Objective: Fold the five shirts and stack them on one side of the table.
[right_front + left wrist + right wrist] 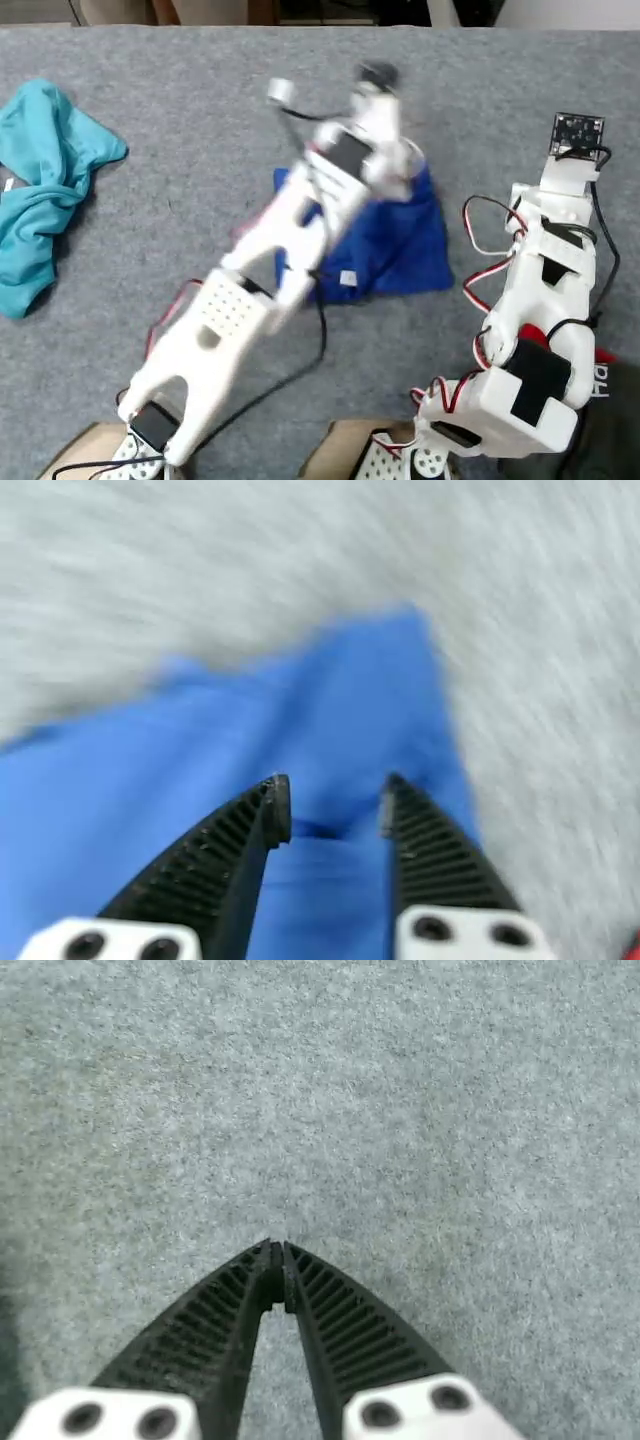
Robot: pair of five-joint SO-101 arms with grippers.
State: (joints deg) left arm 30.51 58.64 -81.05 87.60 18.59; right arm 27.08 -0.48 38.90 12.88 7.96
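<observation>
A blue shirt (390,245) lies bunched in the middle of the grey table (180,200). The left arm (300,230) stretches from the front left across it. My left gripper (333,810) hangs open just above the blue shirt (300,740), near its far corner, with cloth below the fingers but none pinched. A teal shirt (40,180) lies crumpled at the far left. The right arm (545,300) stands folded up at the right. My right gripper (277,1280) is shut on nothing, over bare table (400,1110).
Something red (545,338) and a dark cloth (605,420) lie at the front right edge, partly under the right arm. Bare grey table stretches between the teal shirt and the blue one, and along the back.
</observation>
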